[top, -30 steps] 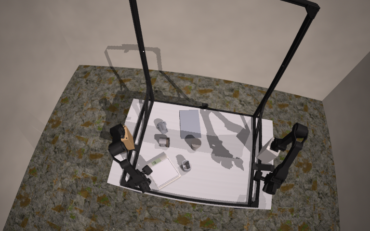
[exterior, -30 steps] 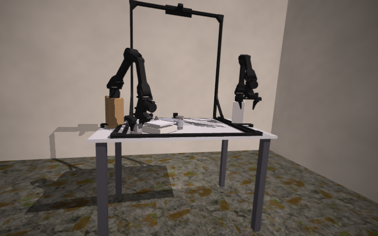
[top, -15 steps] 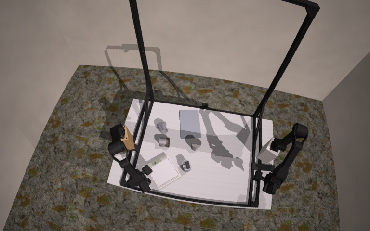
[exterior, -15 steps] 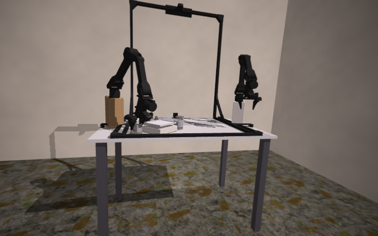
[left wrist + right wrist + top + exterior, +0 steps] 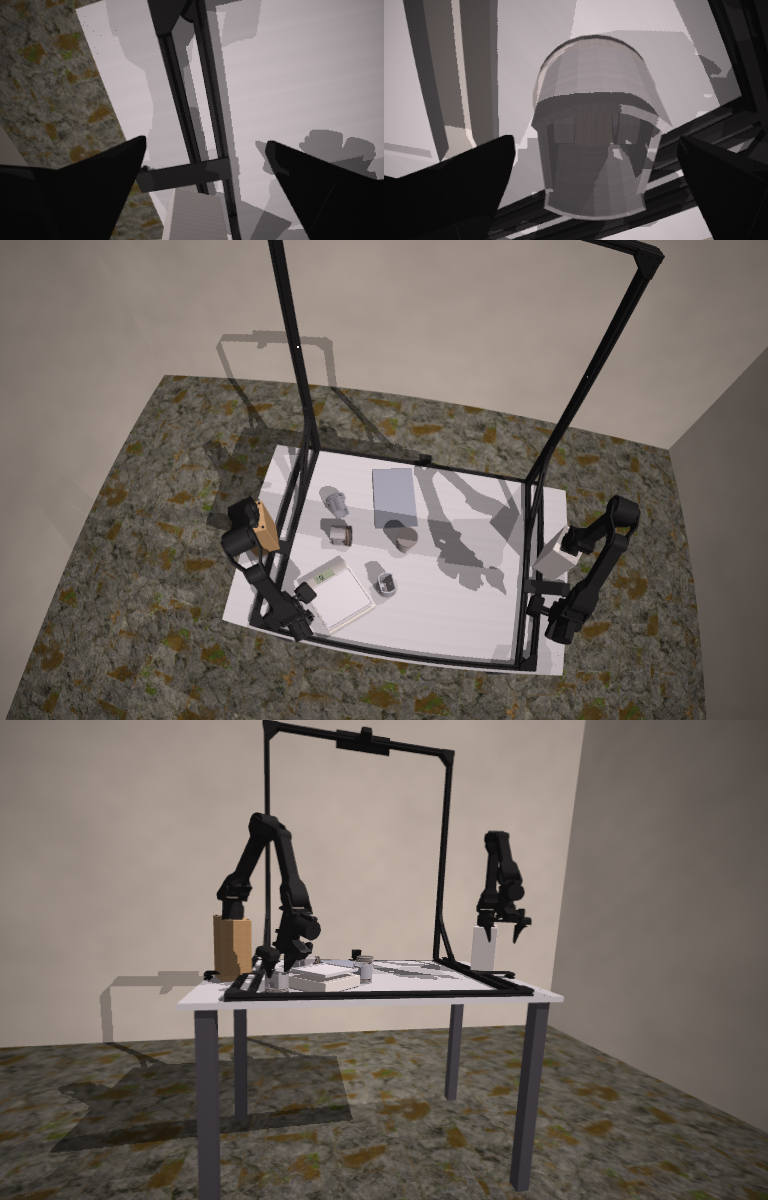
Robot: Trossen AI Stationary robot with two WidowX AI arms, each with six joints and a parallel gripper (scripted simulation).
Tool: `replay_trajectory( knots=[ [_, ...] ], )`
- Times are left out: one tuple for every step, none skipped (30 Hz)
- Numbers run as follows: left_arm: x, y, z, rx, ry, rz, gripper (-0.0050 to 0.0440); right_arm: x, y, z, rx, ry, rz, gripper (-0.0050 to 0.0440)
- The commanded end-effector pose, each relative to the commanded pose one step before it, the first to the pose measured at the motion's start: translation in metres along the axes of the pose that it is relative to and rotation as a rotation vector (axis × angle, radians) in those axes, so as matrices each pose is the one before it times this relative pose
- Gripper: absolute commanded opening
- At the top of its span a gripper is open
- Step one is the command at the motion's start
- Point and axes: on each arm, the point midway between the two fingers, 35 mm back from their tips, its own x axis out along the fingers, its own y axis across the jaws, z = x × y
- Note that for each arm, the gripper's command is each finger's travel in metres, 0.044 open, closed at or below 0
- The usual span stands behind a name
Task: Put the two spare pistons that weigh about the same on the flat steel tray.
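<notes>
Right gripper: fingers well apart, nothing clamped. It's low over the tabletop, and one piston sits between its fingers in the wrist view, with visible gaps on both sides. That piston has a rounded wide part and a hollow, open part facing the camera. In the top view the arm hides it.

Scale is just beside the right gripper, flat on the tabletop, pale plate on top; display reading too small to be sure of. A second piston stands across the scale from the right gripper, near the scale's edge.

Farther from the right gripper, beyond the scale: a grey-brown piston with a darker band at one end, and past it a blue-grey piston. Brown-grey piston is well apart from the right gripper, just beside the near edge of the tray; can't tell if it touches.

Flat steel tray lies flat, well apart from both grippers. These four pistons and the one at the right gripper are all off it.

Left gripper: fingers wide apart, holding nothing, raised near the black frame, well apart from every piston.
</notes>
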Motion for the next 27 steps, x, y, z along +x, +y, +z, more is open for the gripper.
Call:
replay_trajectory(
  knots=[
    [-0.00011, -0.00036, -0.00011, 0.0032, 0.00079, -0.00255, 0.044, -0.00851, -0.00068, 0.00138, 0.00426, -0.00552, -0.00357, 0.0378],
    [0.0, 0.0, 0.0, 0.0, 0.0, 0.0, 0.044, -0.00167, 0.0, 0.0, 0.0, 0.0, 0.0, 0.0378],
    [0.0, 0.0, 0.0, 0.0, 0.0, 0.0, 0.044, -0.00167, 0.0, 0.0, 0.0, 0.0, 0.0, 0.0378],
    [0.0, 0.0, 0.0, 0.0, 0.0, 0.0, 0.044, -0.00167, 0.0, 0.0, 0.0, 0.0, 0.0, 0.0378],
    [0.0, 0.0, 0.0, 0.0, 0.0, 0.0, 0.044, -0.00167, 0.0, 0.0, 0.0, 0.0, 0.0, 0.0378],
    [0.0, 0.0, 0.0, 0.0, 0.0, 0.0, 0.044, 0.0, 0.0, 0.0, 0.0, 0.0, 0.0, 0.0378],
    [0.0, 0.0, 0.0, 0.0, 0.0, 0.0, 0.044, 0.0, 0.0, 0.0, 0.0, 0.0, 0.0, 0.0378],
    [0.0, 0.0, 0.0, 0.0, 0.0, 0.0, 0.044, -0.00167, 0.0, 0.0, 0.0, 0.0, 0.0, 0.0378],
    [0.0, 0.0, 0.0, 0.0, 0.0, 0.0, 0.044, -0.00167, 0.0, 0.0, 0.0, 0.0, 0.0, 0.0378],
    [0.0, 0.0, 0.0, 0.0, 0.0, 0.0, 0.044, -0.00167, 0.0, 0.0, 0.0, 0.0, 0.0, 0.0378],
    [0.0, 0.0, 0.0, 0.0, 0.0, 0.0, 0.044, -0.00167, 0.0, 0.0, 0.0, 0.0, 0.0, 0.0378],
    [0.0, 0.0, 0.0, 0.0, 0.0, 0.0, 0.044, -0.00167, 0.0, 0.0, 0.0, 0.0, 0.0, 0.0378],
    [0.0, 0.0, 0.0, 0.0, 0.0, 0.0, 0.044, -0.00167, 0.0, 0.0, 0.0, 0.0, 0.0, 0.0378],
    [0.0, 0.0, 0.0, 0.0, 0.0, 0.0, 0.044, -0.00167, 0.0, 0.0, 0.0, 0.0, 0.0, 0.0378],
    [0.0, 0.0, 0.0, 0.0, 0.0, 0.0, 0.044, -0.00167, 0.0, 0.0, 0.0, 0.0, 0.0, 0.0378],
    [0.0, 0.0, 0.0, 0.0, 0.0, 0.0, 0.044, -0.00167, 0.0, 0.0, 0.0, 0.0, 0.0, 0.0378],
    [0.0, 0.0, 0.0, 0.0, 0.0, 0.0, 0.044, -0.00167, 0.0, 0.0, 0.0, 0.0, 0.0, 0.0378],
    [0.0, 0.0, 0.0, 0.0, 0.0, 0.0, 0.044, -0.00167, 0.0, 0.0, 0.0, 0.0, 0.0, 0.0378],
    [0.0, 0.0, 0.0, 0.0, 0.0, 0.0, 0.044, -0.00167, 0.0, 0.0, 0.0, 0.0, 0.0, 0.0378],
    [0.0, 0.0, 0.0, 0.0, 0.0, 0.0, 0.044, -0.00243, -0.00009, 0.00019, 0.0003, -0.00059, -0.0005, 0.0378],
    [0.0, 0.0, 0.0, 0.0, 0.0, 0.0, 0.044, -0.00059, -0.0001, 0.00018, 0.0003, -0.0006, -0.0005, 0.0378],
    [0.0, 0.0, 0.0, 0.0, 0.0, 0.0, 0.044, -0.00042, -0.0001, 0.00018, 0.00029, -0.00058, -0.00048, 0.0378],
    [0.0, 0.0, 0.0, 0.0, 0.0, 0.0, 0.044, 0.0, 0.0, 0.0, 0.0, 0.0, 0.0, 0.0378],
    [0.0, 0.0, 0.0, 0.0, 0.0, 0.0, 0.044, 0.0, 0.0, 0.0, 0.0, 0.0, 0.0, 0.0378],
    [0.0, 0.0, 0.0, 0.0, 0.0, 0.0, 0.044, -0.00482, -0.00001, -0.00132, 0.0, 0.0, 0.0, 0.0378],
    [0.0, 0.0, 0.0, 0.0, 0.0, 0.0, 0.044, -0.00482, -0.00001, -0.00132, 0.0, 0.0, 0.0, 0.0378],
    [0.0, 0.0, 0.0, 0.0, 0.0, 0.0, 0.044, -0.00482, -0.00001, -0.00132, 0.0, 0.0, 0.0, 0.0378]
  ],
)
